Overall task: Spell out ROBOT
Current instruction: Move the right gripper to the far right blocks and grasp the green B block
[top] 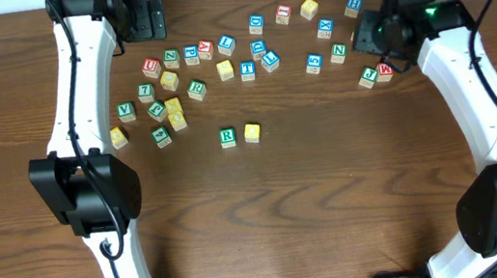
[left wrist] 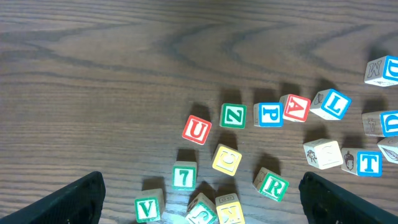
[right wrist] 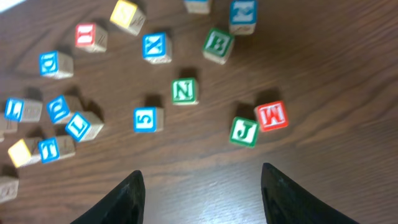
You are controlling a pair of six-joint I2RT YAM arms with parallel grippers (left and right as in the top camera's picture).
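Dark wood-grain counter (top: 336,205). Green-printed R wooden cube (top: 227,137) and yellow-faced wooden cube (top: 253,133) stand side by side, apart from the scatter, so B is judged next. Right claw (right wrist: 202,193) is open and empty, short of the green-printed B cube (right wrist: 218,43), and must reach farther. Left claw (left wrist: 202,196) is wide open and empty. Only the overhead view shows the placed pair.

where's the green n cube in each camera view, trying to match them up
Overhead: the green N cube sits right of centre in the upper scatter, just right of the blue 5 cube.
Left wrist: not in it.
Right wrist: the green N cube is near the middle, with the blue 5 cube to its lower left.
Shared landmark: the blue 5 cube, beside it in both of those views.
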